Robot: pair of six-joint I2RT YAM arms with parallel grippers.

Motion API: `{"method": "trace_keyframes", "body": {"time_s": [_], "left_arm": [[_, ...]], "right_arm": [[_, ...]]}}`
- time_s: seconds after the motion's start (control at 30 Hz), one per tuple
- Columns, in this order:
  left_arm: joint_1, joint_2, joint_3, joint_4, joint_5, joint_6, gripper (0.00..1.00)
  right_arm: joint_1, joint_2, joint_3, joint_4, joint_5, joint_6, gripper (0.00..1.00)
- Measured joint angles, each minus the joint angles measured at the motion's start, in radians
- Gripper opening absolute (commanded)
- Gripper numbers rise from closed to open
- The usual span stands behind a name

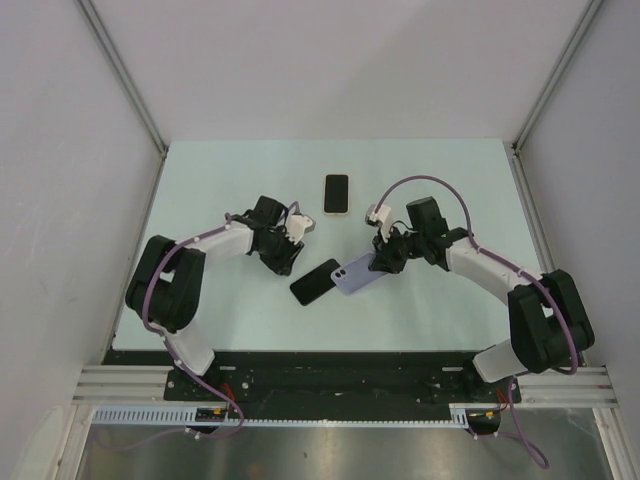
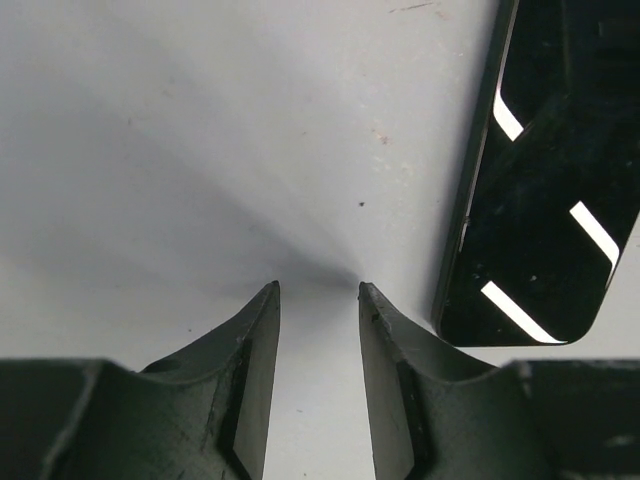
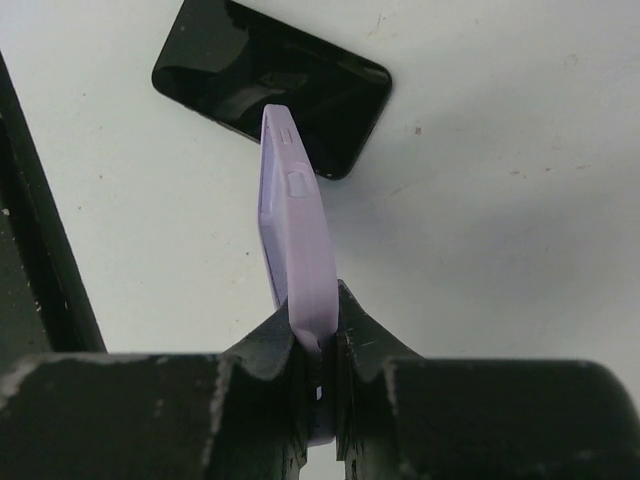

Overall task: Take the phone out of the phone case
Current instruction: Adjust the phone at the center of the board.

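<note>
A black phone [image 1: 315, 281] lies flat, screen up, on the table near the middle; it also shows in the left wrist view [image 2: 545, 180] and the right wrist view [image 3: 270, 85]. My right gripper [image 1: 378, 262] is shut on a lilac phone case [image 1: 356, 273], holding it on edge just right of the phone; the case [image 3: 298, 225] stands between the jaws [image 3: 318, 335]. My left gripper [image 1: 284, 255] is open and empty, its fingertips [image 2: 318, 290] over bare table just left of the phone.
A second phone [image 1: 336, 193] with a light rim lies farther back at the centre. White walls enclose the pale table [image 1: 220, 180] on three sides.
</note>
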Motion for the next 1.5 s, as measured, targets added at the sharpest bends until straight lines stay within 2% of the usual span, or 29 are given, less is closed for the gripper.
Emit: {"method": "trace_keyframes", "body": {"time_s": [0.3, 0.5, 0.77, 1.5], "left_arm": [[-0.06, -0.013, -0.028, 0.029, 0.051, 0.007, 0.4], [-0.063, -0.026, -0.044, 0.034, 0.064, 0.01, 0.39], [-0.065, -0.054, -0.066, -0.032, 0.103, 0.016, 0.38], [-0.085, -0.061, -0.069, -0.101, 0.155, 0.016, 0.38]], "right_arm": [[0.058, 0.037, 0.005, 0.112, 0.103, 0.089, 0.0], [0.091, 0.049, 0.006, 0.177, 0.158, 0.136, 0.0], [0.108, 0.052, 0.006, 0.263, 0.224, 0.177, 0.0], [0.13, 0.069, 0.006, 0.314, 0.266, 0.223, 0.0]]}}
